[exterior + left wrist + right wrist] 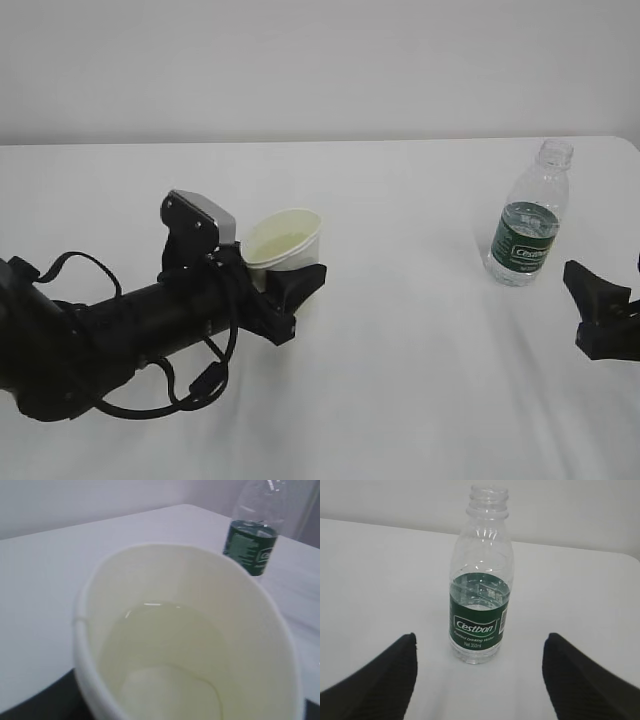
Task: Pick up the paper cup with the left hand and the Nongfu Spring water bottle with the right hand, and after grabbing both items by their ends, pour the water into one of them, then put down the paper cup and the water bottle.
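Left pincer grips the tilted paper cup; right pincer stands wide, apart from the bottle.

On the white table (400,400), the left pincer (285,285) is clamped around the paper cup (285,240), which leans with its mouth turned toward the water bottle (528,215); whether the cup's base touches the table cannot be told. The left wrist view shows the water (165,650) pooled in the cup's lower side, well below the rolled rim. The bottle stands upright and capless, well to the right of the cup, with water up to about the top of its green label. The right pincer (600,310) sits just right of and nearer the camera than the bottle, its two black fingers (375,680) spread wide and touching nothing.
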Tool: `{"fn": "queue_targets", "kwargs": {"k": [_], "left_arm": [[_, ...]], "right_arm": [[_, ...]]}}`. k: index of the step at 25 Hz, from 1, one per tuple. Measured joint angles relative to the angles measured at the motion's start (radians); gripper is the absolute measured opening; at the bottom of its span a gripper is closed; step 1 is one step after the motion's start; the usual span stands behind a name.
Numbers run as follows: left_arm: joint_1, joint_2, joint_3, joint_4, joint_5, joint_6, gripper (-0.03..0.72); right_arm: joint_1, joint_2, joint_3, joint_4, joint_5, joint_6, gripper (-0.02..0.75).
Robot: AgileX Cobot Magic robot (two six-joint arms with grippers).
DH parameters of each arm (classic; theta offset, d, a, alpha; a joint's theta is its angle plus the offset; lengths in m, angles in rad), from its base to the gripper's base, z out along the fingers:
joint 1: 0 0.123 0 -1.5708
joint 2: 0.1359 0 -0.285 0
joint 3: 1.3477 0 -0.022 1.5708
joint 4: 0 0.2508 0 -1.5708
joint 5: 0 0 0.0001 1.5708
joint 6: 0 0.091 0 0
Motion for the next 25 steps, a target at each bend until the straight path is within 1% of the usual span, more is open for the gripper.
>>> {"fn": "queue_targets", "kwargs": {"k": [6, 11, 22, 25], "left_arm": [[0.000, -0.024, 0.052, -0.215, 0.000, 0.089, 0.419], [0.000, -0.034, 0.065, -0.377, 0.000, 0.180, 0.419], [0.004, -0.035, 0.065, -0.681, 0.000, 0.217, 0.418], [0.030, -0.035, 0.065, -0.701, 0.000, 0.223, 0.418]], "right_arm": [[0.000, 0.000, 0.000, 0.000, 0.000, 0.000, 0.592], [0.000, 0.000, 0.000, 0.000, 0.000, 0.000, 0.592], [0.000, 0.000, 0.000, 0.000, 0.000, 0.000, 0.592], [0.000, 0.000, 0.000, 0.000, 0.000, 0.000, 0.592]]}}
